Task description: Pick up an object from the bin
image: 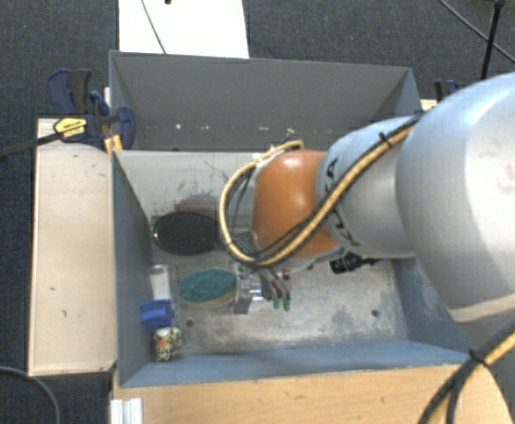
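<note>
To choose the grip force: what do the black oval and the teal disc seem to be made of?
Black oval: probably rubber or plastic, matte, with no shine visible. Teal disc: perhaps foam or sponge on a paler base, with a dull, slightly grainy top; the look leaves it open.

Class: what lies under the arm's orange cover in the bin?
The end effector, beside a teal round disc on the bin floor. Whatever lies directly under the orange cover is hidden by it.

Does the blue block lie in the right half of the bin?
No, the blue block lies by the left wall of the bin, left of the teal round disc.
</note>
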You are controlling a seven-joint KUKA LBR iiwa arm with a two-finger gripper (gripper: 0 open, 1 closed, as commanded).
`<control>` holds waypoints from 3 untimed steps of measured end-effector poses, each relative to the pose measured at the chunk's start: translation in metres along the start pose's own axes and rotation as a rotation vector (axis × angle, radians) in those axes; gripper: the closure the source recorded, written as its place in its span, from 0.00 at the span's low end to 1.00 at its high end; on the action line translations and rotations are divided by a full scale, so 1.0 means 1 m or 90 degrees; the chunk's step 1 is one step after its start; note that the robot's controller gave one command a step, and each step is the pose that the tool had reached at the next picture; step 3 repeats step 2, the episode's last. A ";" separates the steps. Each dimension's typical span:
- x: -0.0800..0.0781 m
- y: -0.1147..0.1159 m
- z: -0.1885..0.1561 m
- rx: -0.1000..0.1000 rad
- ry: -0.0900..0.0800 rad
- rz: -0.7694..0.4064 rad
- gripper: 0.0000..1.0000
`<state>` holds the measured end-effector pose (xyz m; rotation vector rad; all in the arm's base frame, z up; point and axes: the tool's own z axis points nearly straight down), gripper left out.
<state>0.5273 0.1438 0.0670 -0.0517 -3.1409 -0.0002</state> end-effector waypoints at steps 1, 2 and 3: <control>-0.001 0.000 -0.009 -0.001 -0.003 0.005 1.00; -0.003 0.000 -0.092 -0.002 -0.006 0.007 1.00; -0.003 0.000 -0.092 -0.002 -0.006 0.007 1.00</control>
